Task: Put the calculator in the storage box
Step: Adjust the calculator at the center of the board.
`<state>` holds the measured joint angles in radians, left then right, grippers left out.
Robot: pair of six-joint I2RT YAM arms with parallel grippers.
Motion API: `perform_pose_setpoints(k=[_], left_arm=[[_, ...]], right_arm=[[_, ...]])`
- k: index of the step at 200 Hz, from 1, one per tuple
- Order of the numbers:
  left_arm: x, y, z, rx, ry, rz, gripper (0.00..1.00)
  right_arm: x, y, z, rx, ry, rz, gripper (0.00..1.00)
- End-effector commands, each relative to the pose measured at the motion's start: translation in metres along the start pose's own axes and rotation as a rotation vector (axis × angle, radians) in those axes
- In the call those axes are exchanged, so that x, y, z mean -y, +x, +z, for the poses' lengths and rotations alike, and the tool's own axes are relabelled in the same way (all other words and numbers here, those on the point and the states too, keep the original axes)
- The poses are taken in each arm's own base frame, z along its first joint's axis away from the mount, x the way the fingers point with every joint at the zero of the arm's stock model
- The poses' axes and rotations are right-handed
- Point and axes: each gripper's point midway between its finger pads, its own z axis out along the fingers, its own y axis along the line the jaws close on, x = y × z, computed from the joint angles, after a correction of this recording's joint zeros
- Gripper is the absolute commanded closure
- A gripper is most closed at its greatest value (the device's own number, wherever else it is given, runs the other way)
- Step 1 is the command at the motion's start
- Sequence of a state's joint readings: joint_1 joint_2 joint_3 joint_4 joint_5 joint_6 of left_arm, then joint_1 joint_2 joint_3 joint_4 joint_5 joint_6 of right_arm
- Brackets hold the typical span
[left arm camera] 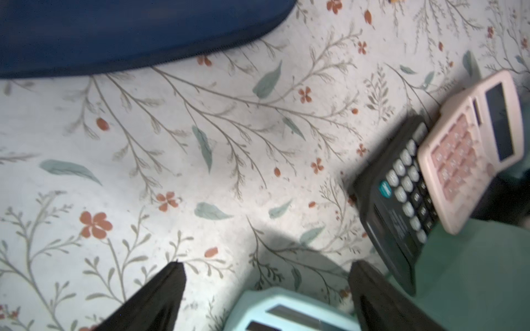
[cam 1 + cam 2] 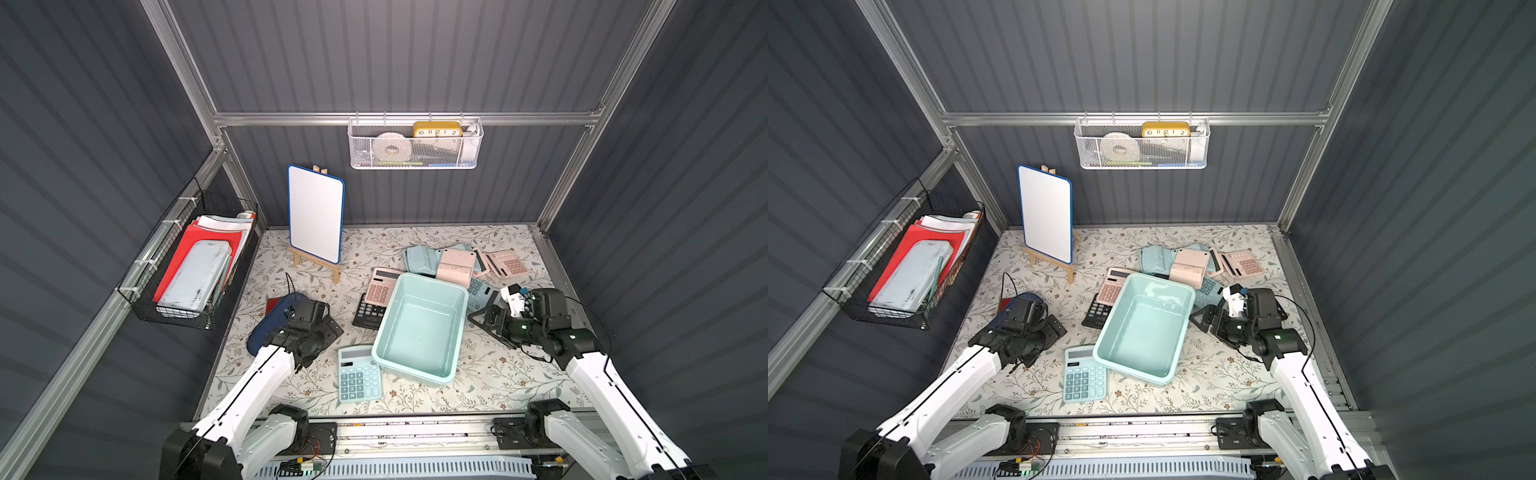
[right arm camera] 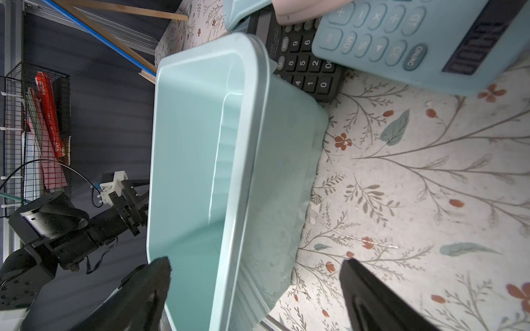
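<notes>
We see the storage box (image 2: 419, 332) (image 2: 1142, 328) standing open near the middle of the surface (image 2: 498, 382), a little toward its right edge and askew to the edges. Every calculator lies outside it.

The light-blue calculator (image 2: 359, 374) (image 2: 1084, 374) lies face up near the front edge, just beside the box's front-left corner. In both top views the box rim overlaps its far right corner.

The left gripper (image 2: 322, 345) (image 2: 1042, 343) is between that calculator and a navy pouch (image 2: 266, 328) nearer the left edge. Its jaws are spread wide and grip nothing. In the left wrist view the calculator's display end (image 1: 286, 312) shows between the two fingers (image 1: 160, 295); we cannot tell whether they touch it.

The right gripper (image 2: 492, 330) (image 2: 1214, 330) is at the box's right side, jaws spread wide, holding nothing. In the right wrist view one finger (image 3: 149, 286) is over the box interior (image 3: 195, 143) and the other over the cloth, with the box wall between them; we cannot tell whether they touch it.

A pink calculator (image 2: 380, 286) lies on a black calculator (image 2: 365, 311) against the box's far-left corner. A second blue calculator (image 2: 480, 293) (image 3: 401, 43) sits just beside its far-right corner. A heap of calculators (image 2: 455, 264) lies toward the far right corner of the surface.
</notes>
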<state>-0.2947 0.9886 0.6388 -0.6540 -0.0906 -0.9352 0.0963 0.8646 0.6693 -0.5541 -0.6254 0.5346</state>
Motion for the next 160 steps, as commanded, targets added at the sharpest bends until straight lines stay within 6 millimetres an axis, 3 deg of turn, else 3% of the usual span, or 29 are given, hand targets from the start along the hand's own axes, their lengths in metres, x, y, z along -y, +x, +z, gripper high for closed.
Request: perform_pose_setpoints(k=[1, 43, 66, 98, 160], left_arm=[[-0.007, 0.043, -0.007, -0.178, 0.019, 0.025, 0.15], [0.001, 0.082, -0.014, -0.242, -0.009, 0.078, 0.22], [-0.012, 0.102, -0.007, -0.273, -0.133, 0.123, 0.21], [-0.020, 0.114, -0.003, -0.263, -0.191, 0.147, 0.28], [-0.023, 0.128, 0.028, -0.263, -0.336, 0.276, 0.42]], right_arm=[[-0.002, 0.002, -0.001, -0.001, -0.006, -0.006, 0.03], [-0.001, 0.002, 0.002, -0.004, -0.012, 0.001, 0.03], [0.000, 0.002, 0.002, -0.003, -0.008, -0.001, 0.03], [0.000, 0.002, 0.002, 0.000, -0.008, -0.002, 0.03], [0.000, 0.000, 0.002, 0.004, -0.004, -0.009, 0.03]])
